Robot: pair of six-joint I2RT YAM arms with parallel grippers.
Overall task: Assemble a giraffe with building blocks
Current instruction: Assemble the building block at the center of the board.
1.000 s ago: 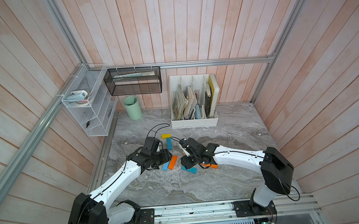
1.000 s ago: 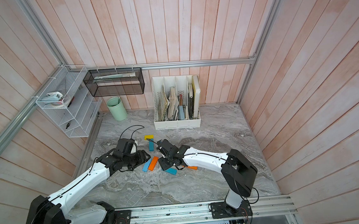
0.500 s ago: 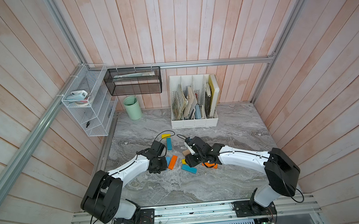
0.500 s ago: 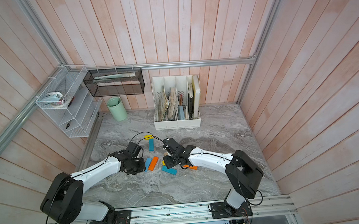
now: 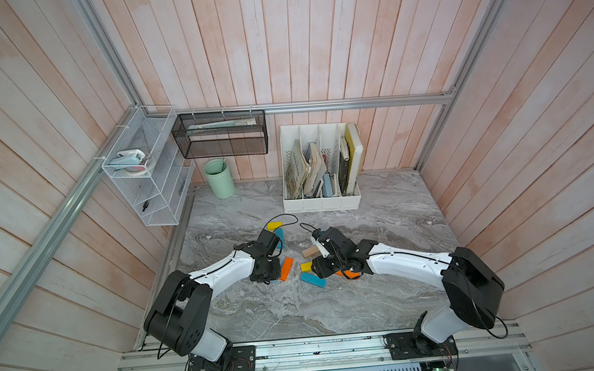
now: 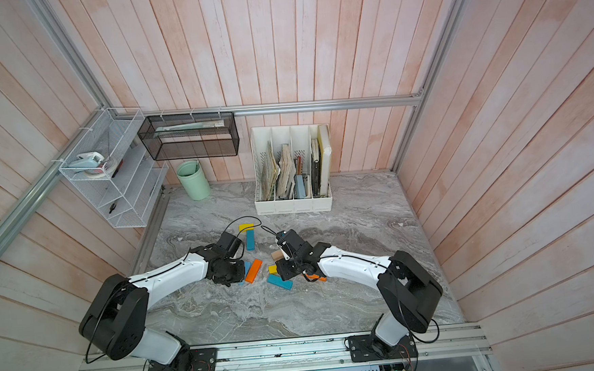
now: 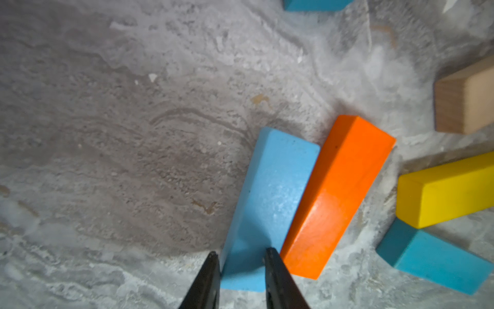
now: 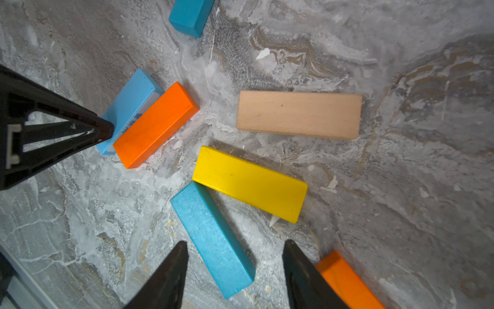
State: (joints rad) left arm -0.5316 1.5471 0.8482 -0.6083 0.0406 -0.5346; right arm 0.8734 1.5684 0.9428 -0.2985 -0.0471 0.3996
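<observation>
Since the building blocks [image 8: 248, 184], loose on the tabletop [image 8: 401, 187] between the arms, look light, rigid and smooth-painted, grip each across its narrow width near mid-length. Left gripper [image 7: 242, 252]: clamped on one end of the light blue block [image 7: 272, 192], which touches an orange block [image 7: 339, 192]. Right gripper [image 8: 235, 243]: jaws apart, empty, above the blocks.

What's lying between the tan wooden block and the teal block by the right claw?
A yellow block, its corner meeting the teal block's end, apart from the tan wooden block; the right wrist view shows it.
</observation>
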